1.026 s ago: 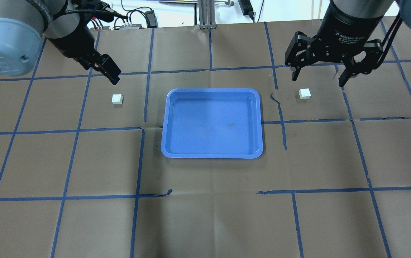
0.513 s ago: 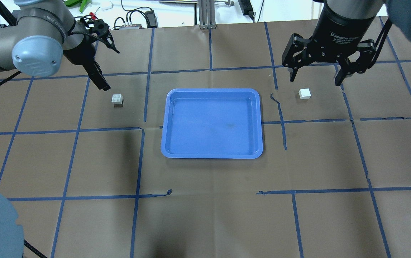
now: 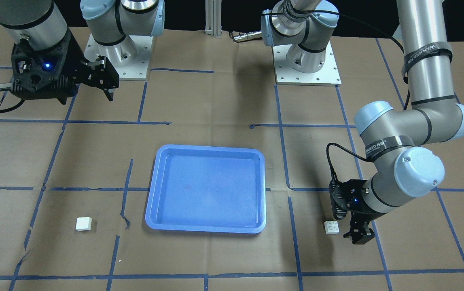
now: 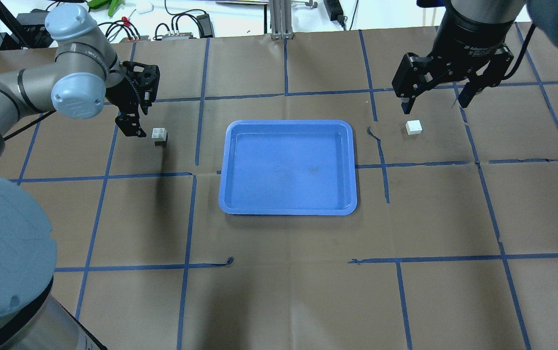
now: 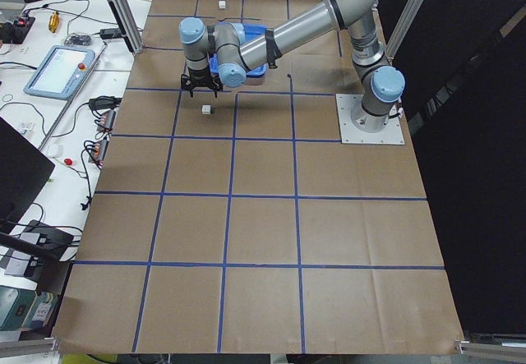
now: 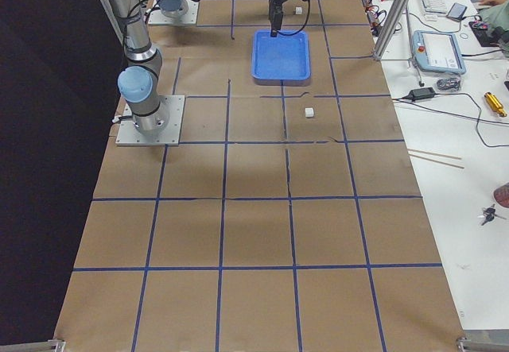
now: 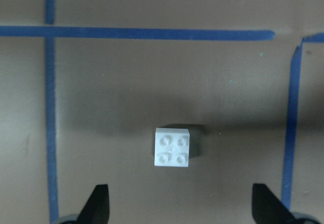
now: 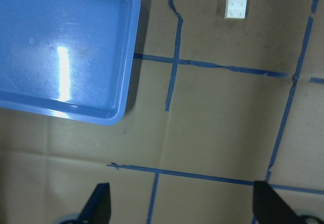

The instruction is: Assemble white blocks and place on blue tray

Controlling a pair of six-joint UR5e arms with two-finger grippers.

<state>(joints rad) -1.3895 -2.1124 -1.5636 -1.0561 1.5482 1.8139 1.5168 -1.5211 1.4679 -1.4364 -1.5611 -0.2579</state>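
Note:
One white block [image 4: 159, 134] lies studs-up on the table left of the blue tray [image 4: 286, 167]. My left gripper [image 4: 131, 129] is open and empty, low and just left of this block, not touching it. In the left wrist view the block [image 7: 172, 147] sits just ahead of the open gripper [image 7: 182, 206]. The other white block [image 4: 413, 127] lies right of the tray. My right gripper [image 4: 434, 103] is open and empty, hanging above and behind it. In the right wrist view that block [image 8: 236, 8] is far ahead, beside the tray [image 8: 129, 57].
The table is covered in brown paper with a grid of blue tape [image 4: 196, 175]. The tray holds nothing. Cables and small gear lie beyond the far table edge [image 4: 181, 29]. The arm bases [image 3: 306, 64] stand on the robot's side.
My left arm has swung and brought its gripper down close beside the left white block. My right gripper has shifted slightly and stays open above the right block. Neither block has moved.

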